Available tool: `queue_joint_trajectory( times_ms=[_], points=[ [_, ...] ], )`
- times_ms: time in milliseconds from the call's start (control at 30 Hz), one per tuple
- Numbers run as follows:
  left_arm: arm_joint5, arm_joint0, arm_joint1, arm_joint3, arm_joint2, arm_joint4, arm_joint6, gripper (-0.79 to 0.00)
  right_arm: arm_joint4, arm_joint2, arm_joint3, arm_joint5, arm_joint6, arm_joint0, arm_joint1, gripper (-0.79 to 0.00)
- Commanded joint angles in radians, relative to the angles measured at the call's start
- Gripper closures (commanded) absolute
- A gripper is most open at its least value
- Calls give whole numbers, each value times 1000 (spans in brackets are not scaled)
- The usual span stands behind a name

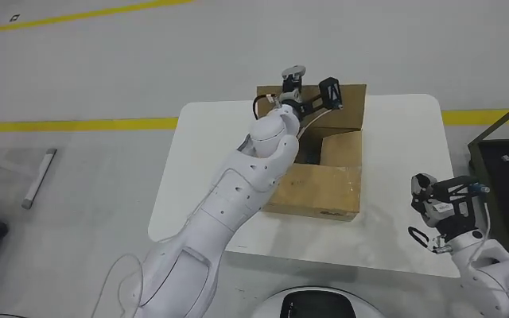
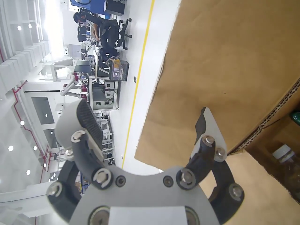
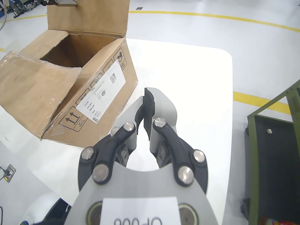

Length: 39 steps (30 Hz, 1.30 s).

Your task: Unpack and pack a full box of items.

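The contents of the box are mostly hidden; one capped bottle shows dimly. The left claw gapes astride the raised flap. The right claw is closed and empty beside the box.

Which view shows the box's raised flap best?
The right wrist view: the flap stands nearly whole and upright above the box. The top view shows it foreshortened, partly behind an arm; the left wrist view, a close stretch of its face.

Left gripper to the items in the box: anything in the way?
Partly. The left gripper, open, is at the upright flap, and a lower flap leans over the opening; a capped bottle shows in the gap beside it.
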State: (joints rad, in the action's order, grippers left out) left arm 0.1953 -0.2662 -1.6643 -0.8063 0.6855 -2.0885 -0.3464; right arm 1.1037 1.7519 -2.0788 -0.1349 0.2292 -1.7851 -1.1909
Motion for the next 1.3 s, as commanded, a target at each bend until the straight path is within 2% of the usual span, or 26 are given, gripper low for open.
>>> queue_joint_trajectory(
  times_ms=[0, 167, 300, 433, 567, 667, 733, 900, 1067, 1267],
  points=[
    [-4, 8, -12, 32, -9, 2, 1, -785, -2, 2, 0, -3, 2, -1, 0, 0],
    [-18, 24, -35, 95, -22, 1, 11, -785, -18, 8, -1, -4, 7, -3, -1, 0],
    [-24, 31, -48, 108, -12, 25, 21, -785, -56, 15, -3, -6, 12, -3, -2, 0],
    [-37, 29, -48, 71, 20, 53, 25, -785, -179, 32, -10, -20, 22, -1, -5, 0],
    [-5, -15, -27, -13, 87, 104, 41, -785, -335, 72, -20, -88, 67, 6, -3, 0],
    [23, -75, 5, -115, 142, 73, 27, -785, -479, 99, -10, -196, 158, 17, 4, 0],
    [52, -133, 32, -214, 182, 23, 4, -785, -555, 120, 5, -275, 234, 27, 12, 0],
    [155, -345, 95, -547, 317, -32, -61, -785, -674, 152, 35, -453, 409, 44, 33, 0],
    [226, -566, 133, -837, 414, -74, -122, -785, -677, 157, 41, -452, 423, 45, 35, 0],
    [191, -774, 153, -1061, 506, -55, -179, -785, -677, 157, 41, -452, 423, 45, 35, 0]
  ],
)
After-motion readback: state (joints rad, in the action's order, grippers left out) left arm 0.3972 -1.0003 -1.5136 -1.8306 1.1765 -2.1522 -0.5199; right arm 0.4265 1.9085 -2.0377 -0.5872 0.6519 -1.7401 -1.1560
